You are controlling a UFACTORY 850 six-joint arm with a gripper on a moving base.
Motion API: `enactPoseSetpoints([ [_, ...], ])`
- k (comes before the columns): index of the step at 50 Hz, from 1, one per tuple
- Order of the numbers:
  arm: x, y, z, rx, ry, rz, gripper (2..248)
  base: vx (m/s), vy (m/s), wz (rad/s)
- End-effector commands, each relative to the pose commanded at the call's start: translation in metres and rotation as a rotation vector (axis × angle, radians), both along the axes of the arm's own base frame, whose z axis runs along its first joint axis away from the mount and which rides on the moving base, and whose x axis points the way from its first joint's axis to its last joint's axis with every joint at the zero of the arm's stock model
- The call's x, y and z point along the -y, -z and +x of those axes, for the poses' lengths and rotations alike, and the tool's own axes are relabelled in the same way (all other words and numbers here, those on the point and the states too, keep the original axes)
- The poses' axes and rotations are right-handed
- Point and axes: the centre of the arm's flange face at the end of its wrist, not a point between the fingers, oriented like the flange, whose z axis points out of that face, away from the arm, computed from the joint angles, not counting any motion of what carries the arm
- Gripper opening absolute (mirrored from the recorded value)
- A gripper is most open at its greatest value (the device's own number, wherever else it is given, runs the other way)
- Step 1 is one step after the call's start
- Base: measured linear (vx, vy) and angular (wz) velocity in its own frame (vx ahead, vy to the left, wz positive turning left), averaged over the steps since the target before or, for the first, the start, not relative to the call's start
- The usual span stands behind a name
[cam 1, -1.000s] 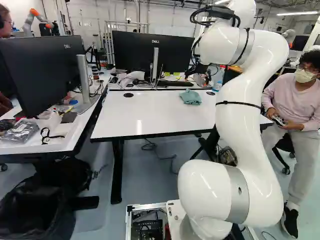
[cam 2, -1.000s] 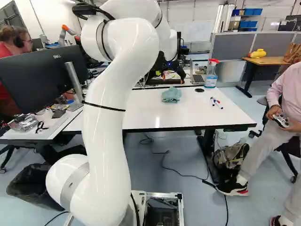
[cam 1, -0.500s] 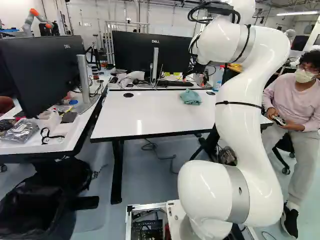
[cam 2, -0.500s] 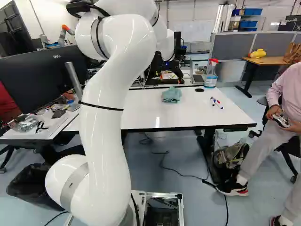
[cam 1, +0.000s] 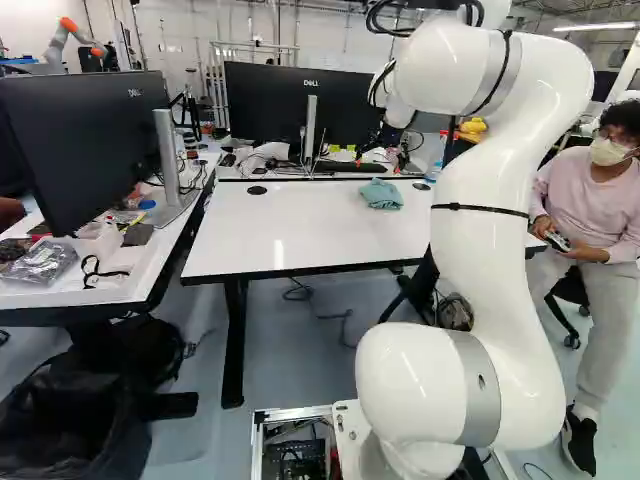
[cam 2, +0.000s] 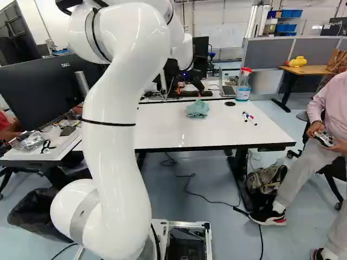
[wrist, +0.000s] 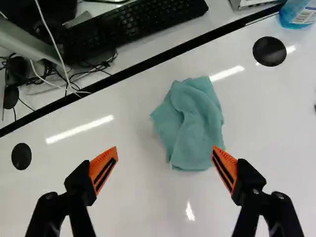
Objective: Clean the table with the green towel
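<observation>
I have my gripper above the white worktop, its two fingers spread wide with nothing between their orange pads. The green towel lies crumpled ahead of it, off to one side of the gap, in line with one fingertip. On the worktop it sits near the far edge, right of the middle, between two round black cable grommets and closer to the right one. To its right, at the far right corner, I see a blue spray bottle with a red nozzle, and a few marker pens lie inward from the right edge. Past the far edge, on the bench behind, are a black keyboard, a large monitor and an open laptop, so those crowd the back. On my left, a second desk with its own monitor flanks the left edge. My widest room is the bare white stretch from the towel to the near edge and across to the left; on the floor below, a black cable runs to a backpack under the right end
</observation>
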Motion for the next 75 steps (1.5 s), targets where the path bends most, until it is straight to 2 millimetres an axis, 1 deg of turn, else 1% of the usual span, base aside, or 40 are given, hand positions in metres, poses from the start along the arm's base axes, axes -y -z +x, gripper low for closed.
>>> enactPoseSetpoints([
  [24, -0.042, -0.002, -0.022, -0.024, -0.054, 0.005, 247, 0.000, 0.000, 0.000],
  [53, -0.095, -0.003, -0.042, -0.043, -0.132, 0.008, 247, 0.000, 0.000, 0.000],
  [65, -0.112, -0.004, -0.058, -0.054, -0.157, 0.009, 247, 0.000, 0.000, 0.000],
  [75, -0.120, -0.005, -0.075, -0.064, -0.168, 0.010, 247, 0.000, 0.000, 0.000],
])
